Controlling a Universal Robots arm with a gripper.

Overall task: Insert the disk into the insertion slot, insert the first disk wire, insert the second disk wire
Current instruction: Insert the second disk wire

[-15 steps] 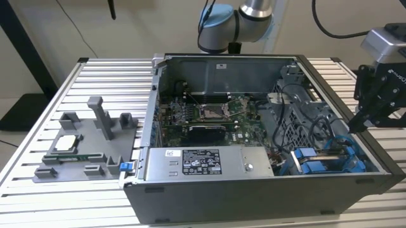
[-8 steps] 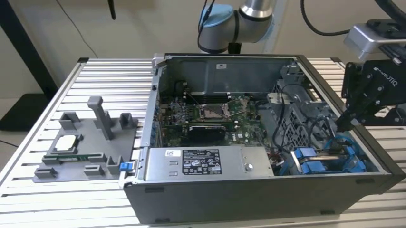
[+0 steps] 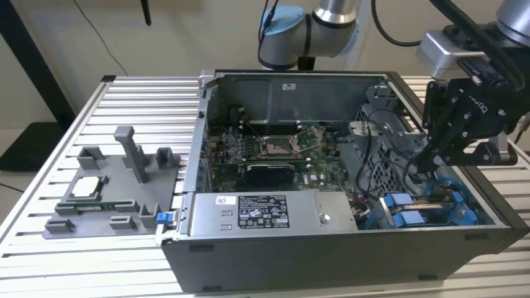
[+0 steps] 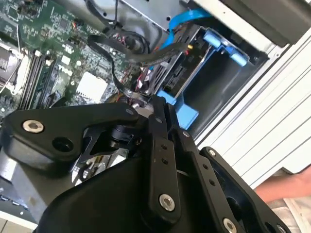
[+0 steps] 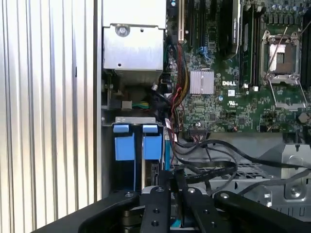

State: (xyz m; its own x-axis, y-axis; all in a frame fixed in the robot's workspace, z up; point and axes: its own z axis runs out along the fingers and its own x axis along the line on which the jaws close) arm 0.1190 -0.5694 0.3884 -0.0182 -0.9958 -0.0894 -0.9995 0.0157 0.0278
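Note:
My gripper [image 3: 426, 164] reaches down into the open computer case on the exterior view's right, just over the insertion slot [image 3: 453, 200]. In both wrist views its fingers [image 4: 156, 101] [image 5: 174, 174] are pressed together at the tip, where a black disk wire [image 4: 115, 73] loops in; the plug is hidden between them. The disk [image 4: 170, 77] sits edge-on in its blue caddy [image 4: 187, 114] inside the slot [image 5: 133, 119], blue tabs [image 5: 124, 145] outward. Another black wire [image 4: 146, 56] runs to the disk's end.
The grey power-supply box [image 3: 265, 212] lies along the case's front and the motherboard [image 3: 265, 149] sits behind it. A grey fixture tray [image 3: 108, 186] with posts stands on the slatted table at the exterior view's left. A person's bare arm shows past the table's edge.

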